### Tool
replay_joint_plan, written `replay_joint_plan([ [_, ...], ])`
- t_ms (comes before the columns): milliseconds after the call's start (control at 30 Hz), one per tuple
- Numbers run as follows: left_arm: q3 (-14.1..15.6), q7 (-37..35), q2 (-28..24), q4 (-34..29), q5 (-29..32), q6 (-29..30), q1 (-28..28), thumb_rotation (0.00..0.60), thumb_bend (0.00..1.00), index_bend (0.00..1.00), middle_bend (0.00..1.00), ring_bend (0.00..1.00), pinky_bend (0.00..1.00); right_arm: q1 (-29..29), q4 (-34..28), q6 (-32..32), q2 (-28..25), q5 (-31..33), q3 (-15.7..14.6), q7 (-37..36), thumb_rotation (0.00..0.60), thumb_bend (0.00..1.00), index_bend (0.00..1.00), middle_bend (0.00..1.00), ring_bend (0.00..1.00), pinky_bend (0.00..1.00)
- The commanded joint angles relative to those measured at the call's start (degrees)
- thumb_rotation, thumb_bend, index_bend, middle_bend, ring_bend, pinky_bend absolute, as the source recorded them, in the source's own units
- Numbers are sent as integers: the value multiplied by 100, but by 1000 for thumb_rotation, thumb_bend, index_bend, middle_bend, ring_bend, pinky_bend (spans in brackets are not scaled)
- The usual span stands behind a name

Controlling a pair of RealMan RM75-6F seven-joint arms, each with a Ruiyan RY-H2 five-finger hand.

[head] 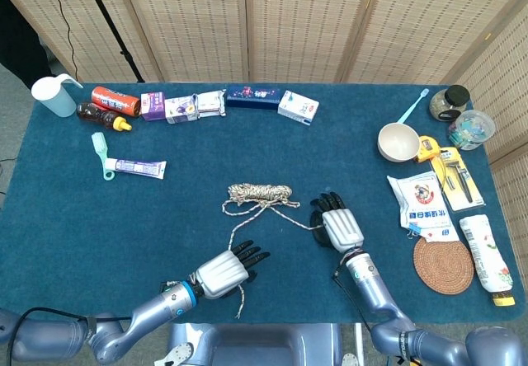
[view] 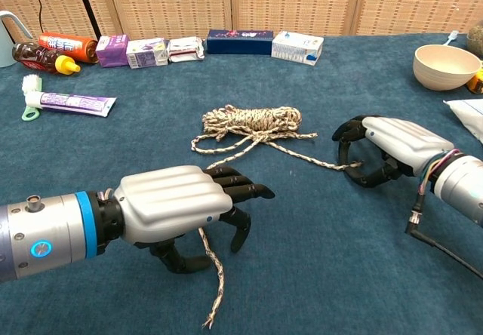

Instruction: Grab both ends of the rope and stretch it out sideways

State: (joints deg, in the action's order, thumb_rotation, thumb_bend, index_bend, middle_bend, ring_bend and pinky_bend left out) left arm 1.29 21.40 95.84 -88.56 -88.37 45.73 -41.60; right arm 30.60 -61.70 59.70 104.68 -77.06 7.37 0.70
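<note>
The rope's speckled coil (head: 260, 191) (view: 253, 118) lies mid-table. One strand runs right to my right hand (head: 340, 227) (view: 381, 150), whose curled fingers and thumb pinch the rope's end (view: 353, 167). The other strand (view: 211, 275) runs toward the front edge and passes beneath my left hand (head: 223, 271) (view: 181, 207). That hand hovers low over the strand, with fingers and thumb curved on either side of it and a gap still showing between them. The strand's loose tail (view: 208, 321) lies on the cloth between the left hand and the front edge.
A row of boxes (head: 194, 105), bottles (head: 106, 109) and a white jug (head: 54, 96) lines the far edge. A toothpaste tube (head: 136, 166) lies at left. A bowl (head: 398, 142), packets (head: 425, 204), a coaster (head: 443, 263) and jars (head: 462, 119) crowd the right side.
</note>
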Motion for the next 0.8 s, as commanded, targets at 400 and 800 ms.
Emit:
replay_joint_plan([
  [400,-24,207,164,53,325,-82,-105,600,402,478,37,2,0,-12,21,-26,-23,6,16,-79,600,515,573,220,98,0],
  [800,24,275,172,41,479,-74,-150,600,421,523,38,6,0,-21,43,-33,-17,1,21,-149,600,517,575,222,99,0],
])
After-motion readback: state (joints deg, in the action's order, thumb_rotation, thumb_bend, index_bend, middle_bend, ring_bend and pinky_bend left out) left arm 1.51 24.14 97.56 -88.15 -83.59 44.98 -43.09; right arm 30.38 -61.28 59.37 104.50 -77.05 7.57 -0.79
